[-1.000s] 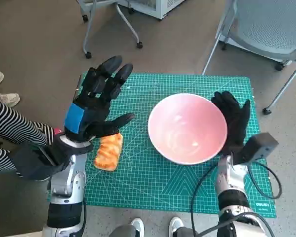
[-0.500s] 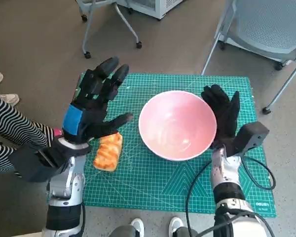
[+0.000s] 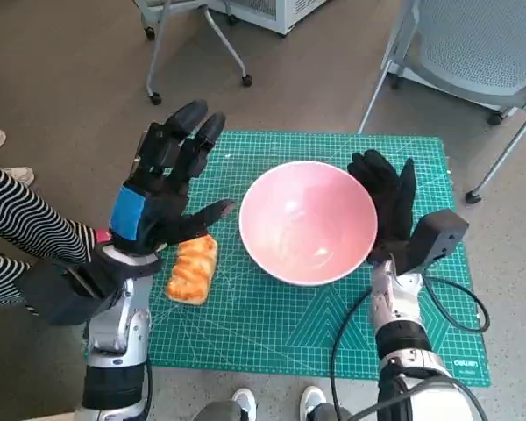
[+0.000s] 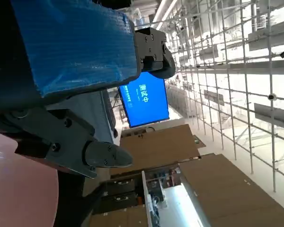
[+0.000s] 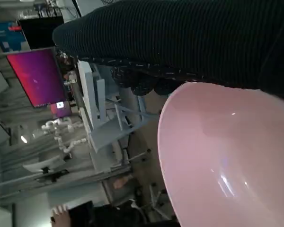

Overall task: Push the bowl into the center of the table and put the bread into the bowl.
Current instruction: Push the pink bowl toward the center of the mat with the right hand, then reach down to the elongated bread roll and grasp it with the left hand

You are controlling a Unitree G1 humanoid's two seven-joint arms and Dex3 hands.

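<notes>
- Bowl [image 3: 308, 222]: pink, upright, set on the green mat [image 3: 272, 324] near the middle of the worktop, a little toward the right. Nothing is seen inside it. Its inner wall is also shown in the right wrist view [image 5: 227, 161], and a pale pink edge of it in the left wrist view [image 4: 19, 189].
- Bread [image 3: 193, 268]: an orange-golden loaf, laid flat on the mat to the left of the bowl and apart from it, below the left hand. It is held by neither hand.
- Left hand [image 3: 162, 193]: black, with blue tape on its back, raised over the left part of the mat. Its fingers are spread wide and nothing is held. The thumb is pointed toward the bowl.
- Right hand [image 3: 392, 206]: black-gloved, laid flat against the bowl's right outer side with fingers extended and slightly apart. Nothing is gripped; whether the palm is actually pressed to the wall cannot be told.
- Mat: green with a printed grid, spread over most of the worktop.
- Surroundings: a striped sleeve [image 3: 22, 232] is seen at the left edge; chairs [image 3: 473, 53] are stood on the floor beyond the worktop.
</notes>
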